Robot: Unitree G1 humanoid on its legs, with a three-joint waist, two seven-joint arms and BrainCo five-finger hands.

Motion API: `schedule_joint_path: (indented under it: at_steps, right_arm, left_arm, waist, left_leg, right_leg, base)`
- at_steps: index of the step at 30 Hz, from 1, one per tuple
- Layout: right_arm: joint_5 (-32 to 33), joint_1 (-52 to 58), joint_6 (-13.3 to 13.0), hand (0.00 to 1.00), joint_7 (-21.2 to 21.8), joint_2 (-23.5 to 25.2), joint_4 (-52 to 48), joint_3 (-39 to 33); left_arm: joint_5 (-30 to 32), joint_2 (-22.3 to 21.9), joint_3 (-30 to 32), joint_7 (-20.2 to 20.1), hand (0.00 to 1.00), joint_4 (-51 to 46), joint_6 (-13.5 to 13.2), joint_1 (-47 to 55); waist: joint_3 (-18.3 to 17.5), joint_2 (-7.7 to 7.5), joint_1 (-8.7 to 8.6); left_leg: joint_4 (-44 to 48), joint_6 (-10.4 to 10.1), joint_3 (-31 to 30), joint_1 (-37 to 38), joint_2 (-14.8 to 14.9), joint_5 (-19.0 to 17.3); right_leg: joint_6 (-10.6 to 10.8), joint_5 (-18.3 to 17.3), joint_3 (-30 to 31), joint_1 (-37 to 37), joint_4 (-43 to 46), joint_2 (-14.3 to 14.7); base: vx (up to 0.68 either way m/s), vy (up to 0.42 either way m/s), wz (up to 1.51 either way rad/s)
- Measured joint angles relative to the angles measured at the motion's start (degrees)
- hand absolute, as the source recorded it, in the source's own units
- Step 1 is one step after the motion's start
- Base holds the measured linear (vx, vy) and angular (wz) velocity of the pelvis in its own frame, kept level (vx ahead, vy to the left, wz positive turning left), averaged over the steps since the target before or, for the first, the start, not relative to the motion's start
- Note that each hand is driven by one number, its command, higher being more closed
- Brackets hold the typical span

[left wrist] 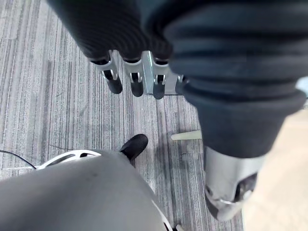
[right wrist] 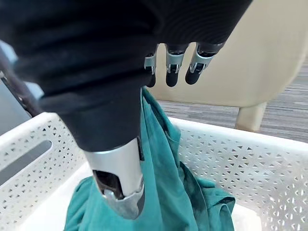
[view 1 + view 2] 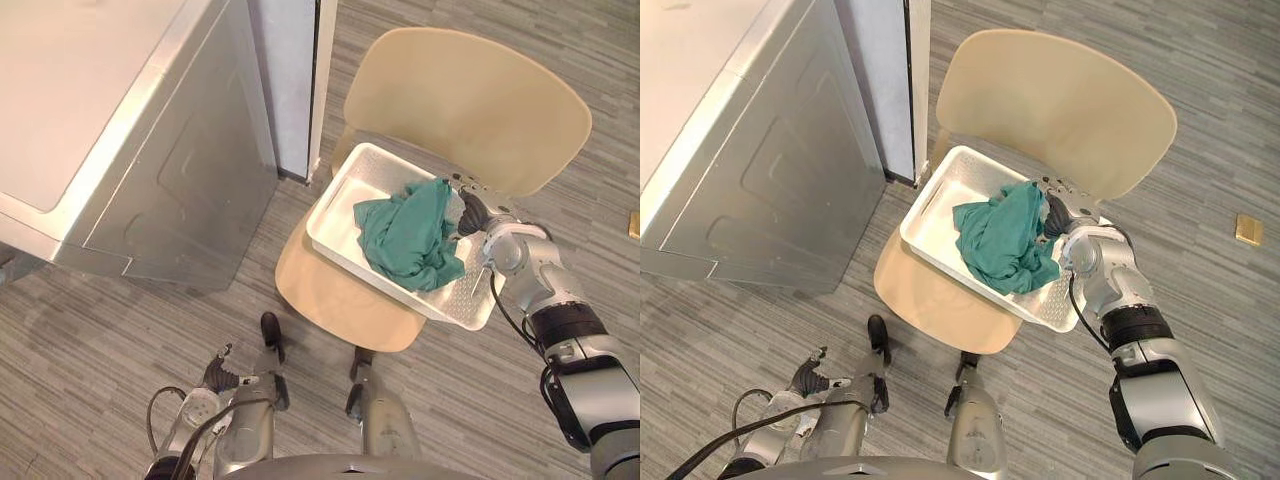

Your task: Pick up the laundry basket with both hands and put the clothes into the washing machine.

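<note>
White perforated plastic basket (image 3: pixel 345 190) on beige chair (image 3: pixel 470 100), teal clothes (image 3: pixel 410 235) inside — not lifted yet. Right hand (image 3: pixel 468 205) splayed above them; left hand (image 3: pixel 215 378) relaxed, low, unengaged.

The washing machine (image 3: pixel 150 170) stands just left of the chair (image 3: pixel 470 100), with a narrow strip of floor (image 3: pixel 278 212) between them; the chair's tall back closes off the far side of the basket (image 3: pixel 335 195), a green cloth (image 3: pixel 410 235) lies heaped in its middle, and both its ends lie bare and open from above
</note>
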Motion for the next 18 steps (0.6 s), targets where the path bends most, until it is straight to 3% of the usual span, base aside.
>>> schedule_joint_path:
  at_steps: [4,18]
  right_arm:
    - [-0.04,-0.26,0.14,0.00,-0.25,0.03,2.05,0.69]
    - [-0.02,-2.34,1.15,0.00,-1.68,2.87,4.07,2.25]
  left_arm:
    - [-0.48,-0.01,-0.50,0.11,0.00,-2.07,0.01,0.02]
    - [-2.71,-1.23,-0.59,2.08,0.00,-6.47,0.07,0.06]
  waist:
    - [1.29,0.00,1.03]
    - [4.25,0.06,1.64]
  left_leg:
    - [0.01,0.17,-0.04,-0.56,-0.02,0.15]
    - [0.04,0.44,-1.31,-3.81,-0.11,0.66]
  right_leg:
    - [-0.18,0.29,-0.04,-0.48,-0.05,-0.03]
    - [0.36,0.74,-1.32,-2.79,-0.35,0.01]
  base:
    - [0.01,0.002,0.00]
    - [0.03,0.006,0.03]
